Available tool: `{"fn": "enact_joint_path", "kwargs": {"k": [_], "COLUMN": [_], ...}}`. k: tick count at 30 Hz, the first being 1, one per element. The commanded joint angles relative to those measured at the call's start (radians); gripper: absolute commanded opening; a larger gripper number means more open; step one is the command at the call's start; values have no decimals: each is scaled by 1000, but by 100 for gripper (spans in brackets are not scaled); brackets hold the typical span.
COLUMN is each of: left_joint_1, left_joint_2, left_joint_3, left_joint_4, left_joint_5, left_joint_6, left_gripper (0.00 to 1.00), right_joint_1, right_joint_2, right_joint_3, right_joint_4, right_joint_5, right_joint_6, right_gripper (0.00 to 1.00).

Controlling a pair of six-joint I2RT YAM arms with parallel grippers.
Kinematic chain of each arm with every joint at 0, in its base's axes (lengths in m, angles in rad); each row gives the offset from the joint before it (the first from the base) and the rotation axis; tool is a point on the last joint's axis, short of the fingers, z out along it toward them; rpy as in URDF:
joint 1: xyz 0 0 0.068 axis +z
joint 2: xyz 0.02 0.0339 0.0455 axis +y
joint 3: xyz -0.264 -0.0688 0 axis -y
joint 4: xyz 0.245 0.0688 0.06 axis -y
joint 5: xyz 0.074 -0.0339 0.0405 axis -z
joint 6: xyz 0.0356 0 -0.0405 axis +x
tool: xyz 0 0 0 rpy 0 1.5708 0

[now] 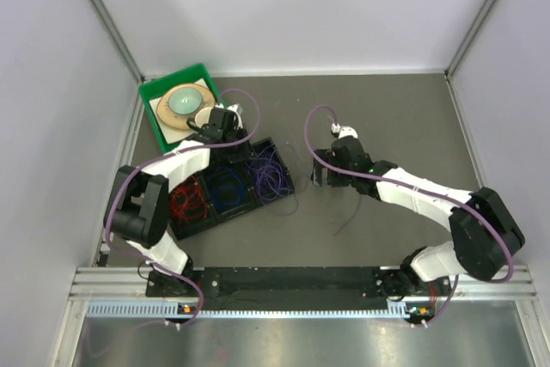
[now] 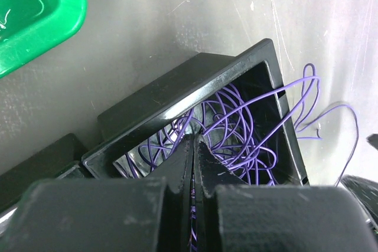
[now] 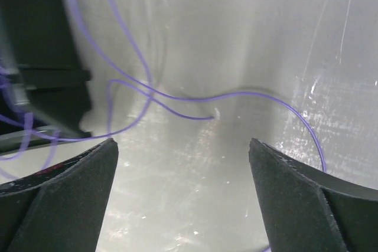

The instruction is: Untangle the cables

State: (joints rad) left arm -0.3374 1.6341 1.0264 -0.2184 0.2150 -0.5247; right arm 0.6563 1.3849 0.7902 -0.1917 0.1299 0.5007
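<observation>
Left tool (image 2: 193,144): together, above purple cables (image 2: 245,146) in black tray (image 2: 177,84), frame centre.
Right tool (image 3: 183,151): apart, over loose purple cable (image 3: 189,116) on surface (image 3: 236,39).

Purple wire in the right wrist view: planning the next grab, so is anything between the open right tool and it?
Nothing visible. The thin purple wire lies loose on the grey table just ahead of the open right tool; the black plastic tray sits off to one side.

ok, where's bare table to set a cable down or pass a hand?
Free: table beyond and right of the right hand. Crowded: left side, with green bin, black tray and left hand; purple cable trails off the tray to below the right hand.
</observation>
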Motion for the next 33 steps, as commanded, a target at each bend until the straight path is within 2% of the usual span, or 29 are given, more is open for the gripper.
{"fn": "enact_joint_path", "kwargs": {"k": [1, 3, 7, 11, 19, 22, 23, 25, 26, 28, 33], "left_joint_1": [-6, -8, -8, -8, -8, -8, -9, -9, -8, -9, -8], "left_joint_2": [1, -2, 3, 7, 12, 10, 10, 9, 9, 7, 9], "left_joint_3": [12, 14, 17, 17, 20, 21, 21, 21, 21, 21, 21], "left_joint_4": [-2, -4, -10, -9, -6, -7, -9, -10, -10, -9, -9], "left_joint_5": [-11, -12, -16, -14, -8, -8, -8, -8, -9, -8, -6], "left_joint_6": [8, 11, 14, 9, 5, 6, 6, 5, 3, 3, 0], "left_gripper": [0, 0, 0, 0, 0, 0, 0, 0, 0, 0, 0], "right_joint_1": [-10, -20, -72, -164, -187, -188, -188, -187, -187, -185, -179], "right_joint_2": [49, 62, 54, 43, 109, 124, 126, 125, 124, 126, 86], "right_joint_3": [6, 17, 4, -38, -59, -60, -59, -59, -57, -54, -40], "right_joint_4": [-18, -49, -84, -54, -34, -29, -28, -31, -37, -48, -42], "right_joint_5": [29, 104, 149, 96, 40, 40, 42, 54, 62, 85, 60], "right_joint_6": [7, 4, 10, 35, 56, 55, 49, 41, 36, 30, 3], "right_gripper": [89, 87, 85, 77, 67, 58, 44, 30, 15, 0, 0]}}
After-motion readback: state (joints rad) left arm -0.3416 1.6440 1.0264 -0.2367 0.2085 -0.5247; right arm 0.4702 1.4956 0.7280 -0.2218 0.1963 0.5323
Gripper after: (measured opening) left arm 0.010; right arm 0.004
